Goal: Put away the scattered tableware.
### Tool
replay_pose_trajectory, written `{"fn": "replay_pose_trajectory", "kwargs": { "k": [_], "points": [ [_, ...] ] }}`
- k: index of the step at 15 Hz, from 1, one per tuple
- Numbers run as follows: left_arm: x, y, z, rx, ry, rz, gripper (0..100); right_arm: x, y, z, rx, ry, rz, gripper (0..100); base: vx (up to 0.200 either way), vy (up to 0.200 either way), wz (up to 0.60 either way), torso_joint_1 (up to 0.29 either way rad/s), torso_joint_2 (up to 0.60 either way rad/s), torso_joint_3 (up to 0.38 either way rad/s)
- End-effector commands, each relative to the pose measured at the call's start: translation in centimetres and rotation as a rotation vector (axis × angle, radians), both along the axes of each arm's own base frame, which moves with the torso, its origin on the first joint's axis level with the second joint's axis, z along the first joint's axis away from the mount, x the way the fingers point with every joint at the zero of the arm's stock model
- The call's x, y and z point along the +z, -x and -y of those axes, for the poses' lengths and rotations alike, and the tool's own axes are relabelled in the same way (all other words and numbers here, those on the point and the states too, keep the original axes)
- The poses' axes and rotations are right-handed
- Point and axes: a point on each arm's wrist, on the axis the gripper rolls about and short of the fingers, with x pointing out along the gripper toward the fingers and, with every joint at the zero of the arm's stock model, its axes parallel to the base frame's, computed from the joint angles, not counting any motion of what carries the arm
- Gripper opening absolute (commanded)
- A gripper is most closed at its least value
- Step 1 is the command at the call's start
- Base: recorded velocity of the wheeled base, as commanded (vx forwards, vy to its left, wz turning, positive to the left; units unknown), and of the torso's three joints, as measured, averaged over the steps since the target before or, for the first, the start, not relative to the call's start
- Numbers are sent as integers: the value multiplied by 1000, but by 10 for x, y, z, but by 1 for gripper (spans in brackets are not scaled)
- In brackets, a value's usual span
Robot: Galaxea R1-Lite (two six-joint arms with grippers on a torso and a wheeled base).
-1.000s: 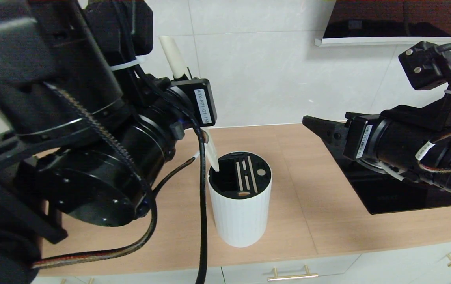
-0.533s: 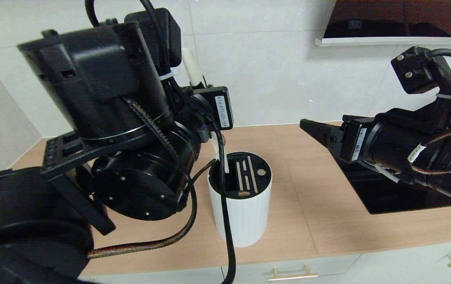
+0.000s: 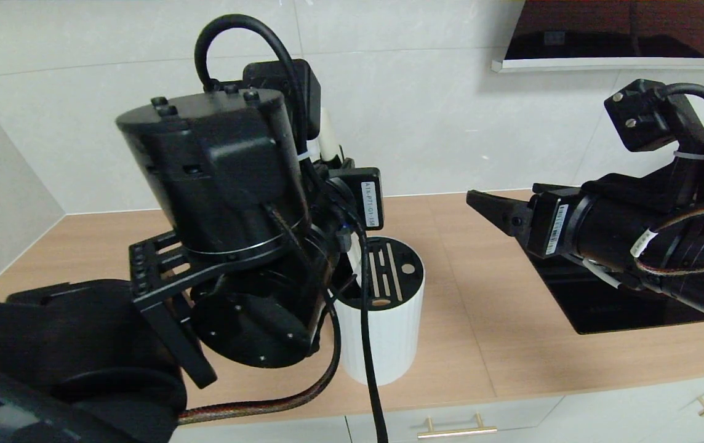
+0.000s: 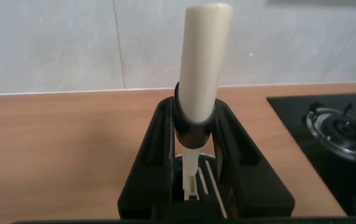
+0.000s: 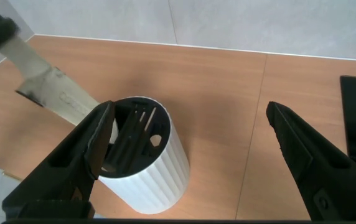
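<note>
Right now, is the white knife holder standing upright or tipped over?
Upright: the white knife holder stands on its base on the wooden counter, slotted black top facing up.

White ribbed holder point(image 3: 389, 335), black slotted top. Knife point(image 4: 203, 62) above holder: cream handle, pale blade. Around holder: light wood-grain counter point(image 3: 481, 332), black stove point(image 3: 610, 307), pale grey tiles point(image 3: 438, 123).

The holder point(image 3: 383, 344) stands on the counter point(image 3: 481, 357), left of the hob point(image 3: 610, 307); the knife point(image 4: 200, 74) hangs above it, blade down at its top.
</note>
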Motion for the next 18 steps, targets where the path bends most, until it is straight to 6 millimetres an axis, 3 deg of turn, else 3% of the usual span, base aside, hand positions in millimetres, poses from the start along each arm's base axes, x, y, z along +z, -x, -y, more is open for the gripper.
{"fn": "replay_pose_trajectory", "kwargs": {
  "k": [1, 5, 12, 18],
  "points": [
    [-6, -3, 4, 0, -14, -11, 0, -1, -1, -1, 1, 4, -4, 100, 0, 0, 0, 0, 0, 0],
    [-17, -6, 10, -5, -28, -34, 0, -5, -3, -3, 1, 12, -13, 100, 0, 0, 0, 0, 0, 0],
    [-58, -20, 29, -3, -96, -111, 0, -7, -5, -5, 1, 19, -21, 100, 0, 0, 0, 0, 0, 0],
    [-76, -22, 27, 7, -146, -150, 0, -10, -7, -7, 1, 24, -27, 100, 0, 0, 0, 0, 0, 0]
  ]
}}
